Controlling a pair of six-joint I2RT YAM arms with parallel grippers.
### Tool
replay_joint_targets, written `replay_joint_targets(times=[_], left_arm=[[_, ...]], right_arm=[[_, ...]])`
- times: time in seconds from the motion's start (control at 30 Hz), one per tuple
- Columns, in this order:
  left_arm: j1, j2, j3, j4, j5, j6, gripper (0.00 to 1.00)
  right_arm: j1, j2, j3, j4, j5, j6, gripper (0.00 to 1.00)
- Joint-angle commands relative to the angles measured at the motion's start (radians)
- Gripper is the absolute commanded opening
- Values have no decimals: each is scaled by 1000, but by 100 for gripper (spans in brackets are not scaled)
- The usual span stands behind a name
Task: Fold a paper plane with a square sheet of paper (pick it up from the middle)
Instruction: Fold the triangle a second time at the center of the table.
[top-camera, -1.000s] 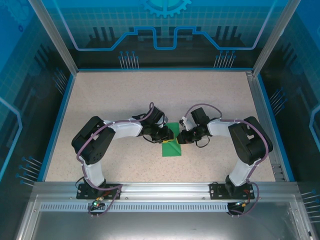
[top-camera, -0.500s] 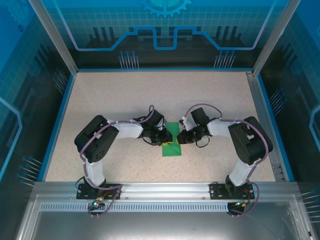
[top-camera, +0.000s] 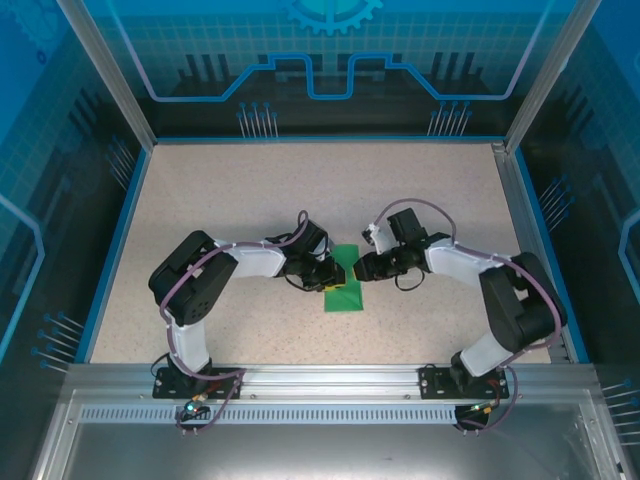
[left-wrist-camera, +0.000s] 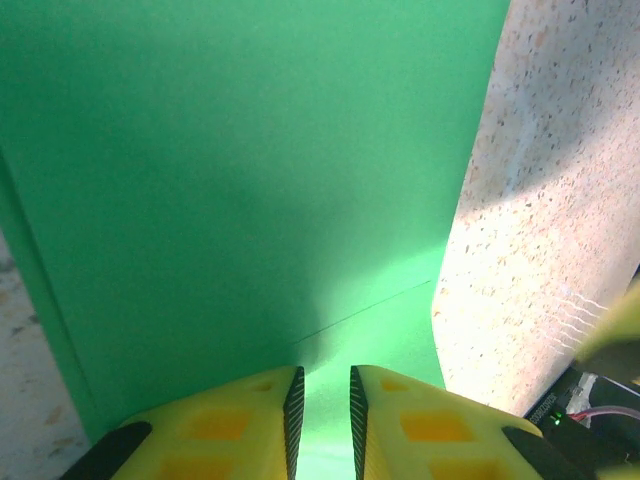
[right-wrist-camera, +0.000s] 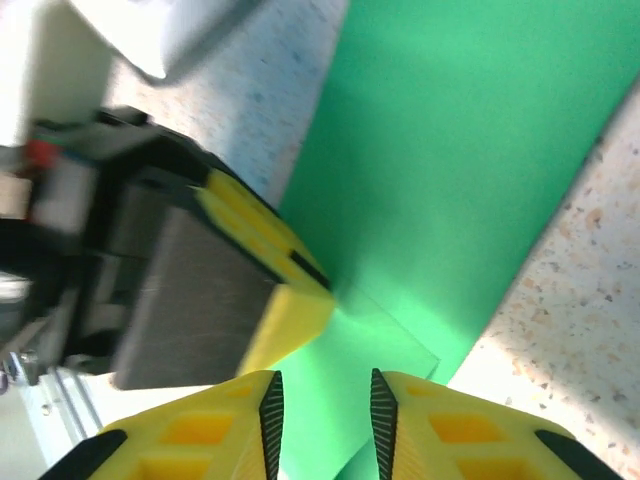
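Shows the square sheet of paper folded to a narrow rectangle, flat on the speckled table between left gripper and right gripper. Jaws of both slightly apart over it, apparently clamping nothing. Looks early: no nose or wings yet.

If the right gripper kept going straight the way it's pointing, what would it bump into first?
Most likely the green paper right in front of the right gripper, and almost at once the yellow finger of the left gripper just beyond. Depth is hard to judge here.
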Motion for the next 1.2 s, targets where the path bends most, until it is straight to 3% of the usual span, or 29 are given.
replay_joint_targets(times=[0.0, 0.17, 0.3, 0.73, 1.17], left_arm=[[-10, 22, -25, -34, -25, 4, 25], [-10, 25, -25, -34, -25, 5, 24], [-9, 25, -23, -32, -24, 6, 24], [-10, 32, -14, -33, -13, 11, 24], [-9, 30, -12, -40, -15, 16, 24]], right_arm=[[-10, -49, -29, -31, -58, 42, 25], [76, -31, -22, -42, -91, 76, 14], [105, 13, -21, -40, -55, 115, 11], [131, 97, -38, -11, -74, 158, 13], [129, 140, -36, -81, 15, 134, 14]])
